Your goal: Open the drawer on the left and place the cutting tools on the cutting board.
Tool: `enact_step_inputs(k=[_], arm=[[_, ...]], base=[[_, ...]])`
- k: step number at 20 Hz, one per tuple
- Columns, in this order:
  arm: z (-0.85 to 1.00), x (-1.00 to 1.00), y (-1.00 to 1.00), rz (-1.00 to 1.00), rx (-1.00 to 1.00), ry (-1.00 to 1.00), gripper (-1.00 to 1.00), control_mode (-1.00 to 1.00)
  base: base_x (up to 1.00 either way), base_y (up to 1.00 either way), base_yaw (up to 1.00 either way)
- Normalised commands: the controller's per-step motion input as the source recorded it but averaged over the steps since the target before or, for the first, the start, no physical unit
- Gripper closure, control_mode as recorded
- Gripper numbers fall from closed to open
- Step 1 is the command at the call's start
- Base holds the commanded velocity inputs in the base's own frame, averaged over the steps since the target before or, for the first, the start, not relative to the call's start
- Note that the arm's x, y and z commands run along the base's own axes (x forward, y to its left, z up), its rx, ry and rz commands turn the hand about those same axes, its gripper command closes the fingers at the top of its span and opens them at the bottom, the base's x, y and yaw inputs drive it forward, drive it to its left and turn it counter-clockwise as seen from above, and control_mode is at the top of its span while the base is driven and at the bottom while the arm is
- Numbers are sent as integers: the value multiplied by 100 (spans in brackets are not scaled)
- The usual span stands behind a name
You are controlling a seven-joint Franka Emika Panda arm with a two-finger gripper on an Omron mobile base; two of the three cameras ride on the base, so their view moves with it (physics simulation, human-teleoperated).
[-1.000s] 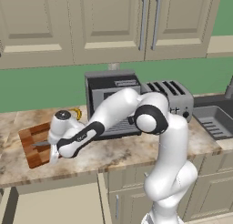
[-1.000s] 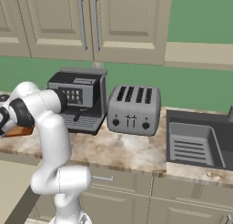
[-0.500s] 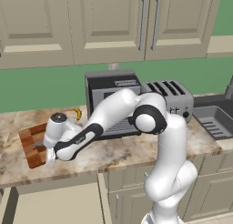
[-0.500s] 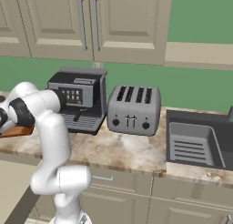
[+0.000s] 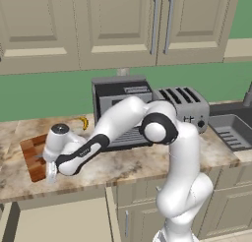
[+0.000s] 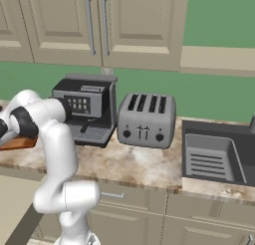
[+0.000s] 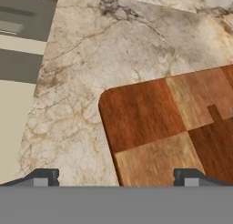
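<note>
One cutting board [image 7: 173,123] | rounded corner, checkered wood | marbled counter [image 7: 86,68]

Brown-checkered cutting board [image 7: 168,127], marbled counter [image 7: 91,59]

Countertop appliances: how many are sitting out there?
2. A dark coffee machine stands against the green wall, and a silver four-slot toaster stands right beside it, toward the sink. The arm may hide something further along.

We can't see most of the cutting board [image 5: 33,156]; the arm covers its right part near the desk's left edge, and the hand view crops it.
</note>
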Motion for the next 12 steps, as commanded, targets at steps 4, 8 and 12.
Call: enact_step_inputs(k=[4,8,12], arm=[[0,0,28,2,0,0,-100,-100],[0,-6,30,2,0,0,-100,-100],[0,-15,29,2,0,0,-100,-100]], base=[[0,0,0],[0,0,0],[0,0,0]])
